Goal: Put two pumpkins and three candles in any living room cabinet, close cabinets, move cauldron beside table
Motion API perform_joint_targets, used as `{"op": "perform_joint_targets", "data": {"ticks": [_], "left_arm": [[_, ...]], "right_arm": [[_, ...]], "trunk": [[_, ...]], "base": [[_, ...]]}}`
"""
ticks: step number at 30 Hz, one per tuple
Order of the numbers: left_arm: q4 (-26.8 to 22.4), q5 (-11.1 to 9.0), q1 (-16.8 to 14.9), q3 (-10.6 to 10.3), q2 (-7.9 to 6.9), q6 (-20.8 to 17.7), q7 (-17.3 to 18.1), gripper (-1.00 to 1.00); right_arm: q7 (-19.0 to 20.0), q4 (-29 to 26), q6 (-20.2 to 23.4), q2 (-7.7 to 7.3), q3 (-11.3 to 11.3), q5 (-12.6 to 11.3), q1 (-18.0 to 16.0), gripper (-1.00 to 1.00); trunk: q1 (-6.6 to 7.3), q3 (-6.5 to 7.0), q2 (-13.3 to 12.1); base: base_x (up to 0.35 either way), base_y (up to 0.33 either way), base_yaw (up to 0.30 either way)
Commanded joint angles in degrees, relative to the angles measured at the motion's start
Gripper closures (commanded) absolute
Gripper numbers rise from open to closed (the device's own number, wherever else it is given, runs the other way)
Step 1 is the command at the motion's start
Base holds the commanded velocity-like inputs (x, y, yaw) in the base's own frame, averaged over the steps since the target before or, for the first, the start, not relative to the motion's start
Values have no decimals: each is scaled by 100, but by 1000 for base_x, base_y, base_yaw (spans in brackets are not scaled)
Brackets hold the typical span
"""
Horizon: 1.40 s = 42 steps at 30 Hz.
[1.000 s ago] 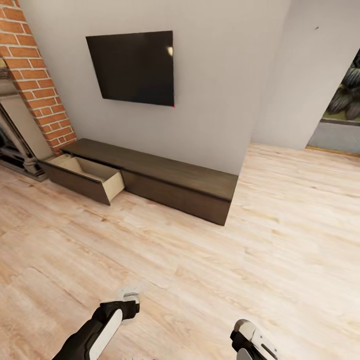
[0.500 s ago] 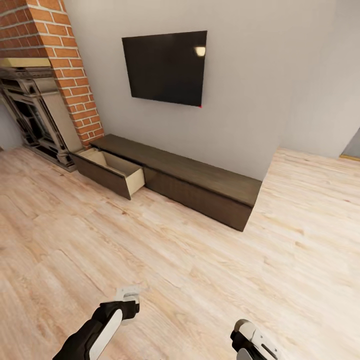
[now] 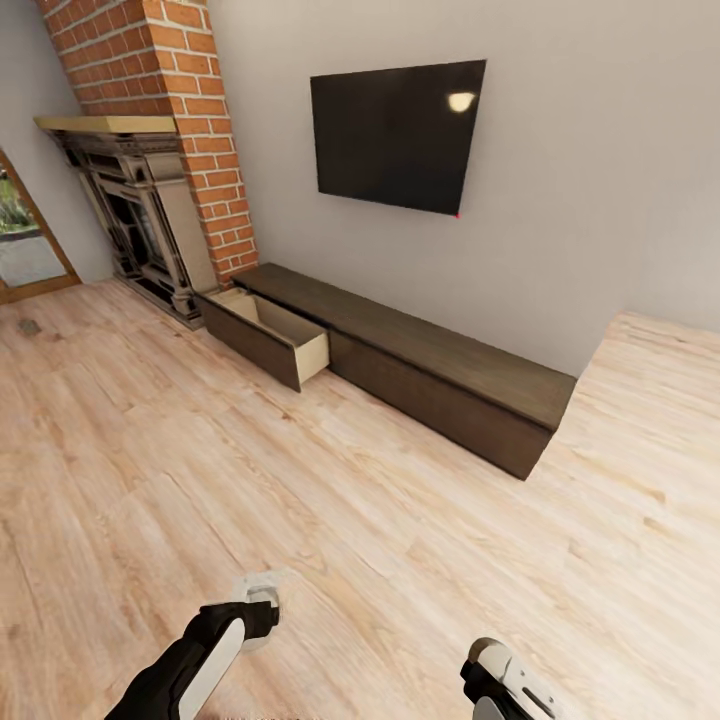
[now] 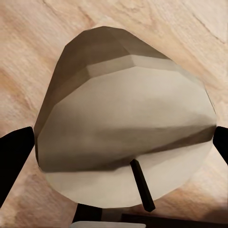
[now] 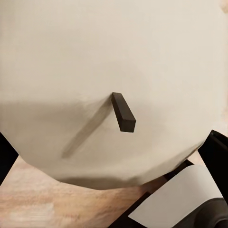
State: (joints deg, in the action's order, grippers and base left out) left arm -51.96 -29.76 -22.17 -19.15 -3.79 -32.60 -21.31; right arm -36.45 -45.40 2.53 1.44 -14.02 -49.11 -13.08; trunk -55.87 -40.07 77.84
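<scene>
each end effector, left and right, grips a candle that could slip short of the open drawer

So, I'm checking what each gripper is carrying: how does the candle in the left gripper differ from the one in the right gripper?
The left gripper's candle looks darker, grey-brown on its faceted side, while the right gripper's candle is evenly pale cream. The left candle is seen tilted, side and wick end both showing over the wood floor; the right candle presents mainly its wick end. Both are stubby, with a short dark wick, sitting between dark fingers.
</scene>
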Motion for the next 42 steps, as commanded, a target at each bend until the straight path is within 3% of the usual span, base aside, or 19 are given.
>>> {"op": "perform_joint_targets", "data": {"ticks": [1,22,27,42], "left_arm": [[-8,-51,-6,-28,-7,-10,-57,100],[-8,-57,-7,-26,1,-11,-57,100],[-8,-56,-5,-25,1,-18,-57,100],[-8,-57,-7,-27,1,-26,-57,100]], "right_arm": [[-37,-11,24,-3,-12,-3,-2,100],[-37,-13,3,-3,-92,14,-2,100],[-42,-5,-5,-3,-315,13,-2,100],[-38,-4,-4,-3,-338,15,-2,100]], "trunk": [[0,-5,3],[0,-5,3],[0,-5,3],[0,-5,3]], "base": [[0,0,288],[10,0,288],[121,0,288],[210,0,288]]}}
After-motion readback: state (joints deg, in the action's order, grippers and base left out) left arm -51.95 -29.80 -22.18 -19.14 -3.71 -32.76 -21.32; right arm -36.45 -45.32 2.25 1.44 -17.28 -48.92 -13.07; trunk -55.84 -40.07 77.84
